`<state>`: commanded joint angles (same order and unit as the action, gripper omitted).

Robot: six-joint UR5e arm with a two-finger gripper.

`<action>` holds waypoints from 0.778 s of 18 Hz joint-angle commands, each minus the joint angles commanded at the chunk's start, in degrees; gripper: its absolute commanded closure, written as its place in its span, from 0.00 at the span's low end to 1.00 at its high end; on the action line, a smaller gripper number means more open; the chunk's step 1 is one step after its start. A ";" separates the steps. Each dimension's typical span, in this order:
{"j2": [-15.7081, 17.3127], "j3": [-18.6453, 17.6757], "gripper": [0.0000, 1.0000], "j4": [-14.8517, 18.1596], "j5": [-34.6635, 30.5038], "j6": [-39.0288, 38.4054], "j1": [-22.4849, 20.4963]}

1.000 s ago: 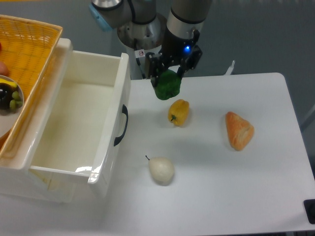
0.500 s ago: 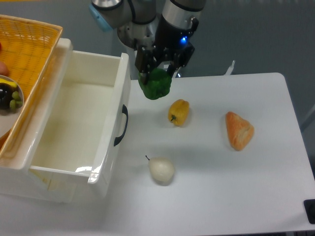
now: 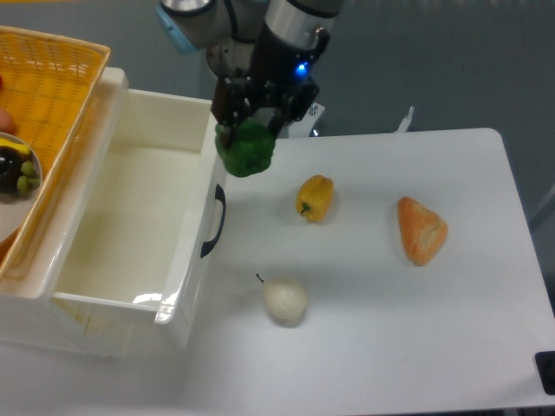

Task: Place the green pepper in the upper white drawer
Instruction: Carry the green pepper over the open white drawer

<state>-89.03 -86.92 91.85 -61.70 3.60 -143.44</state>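
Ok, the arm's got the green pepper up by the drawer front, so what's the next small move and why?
Probably carry it a bit further left before lowering. The green pepper, gripped in the jaws of the gripper, appears to hang about over the front wall of the upper white drawer, just above its handle, not over the open inside. Released here it could hit the rim and fall on the table.
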 joint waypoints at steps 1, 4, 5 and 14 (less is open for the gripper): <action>-0.09 0.00 0.58 0.00 0.00 0.09 0.35; -0.44 0.00 0.57 -0.44 0.00 0.09 1.50; -0.53 0.00 0.57 -0.44 0.00 0.09 1.76; -2.02 -0.09 0.57 -1.49 -0.26 0.18 5.36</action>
<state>-91.05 -87.01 90.36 -61.96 3.78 -138.08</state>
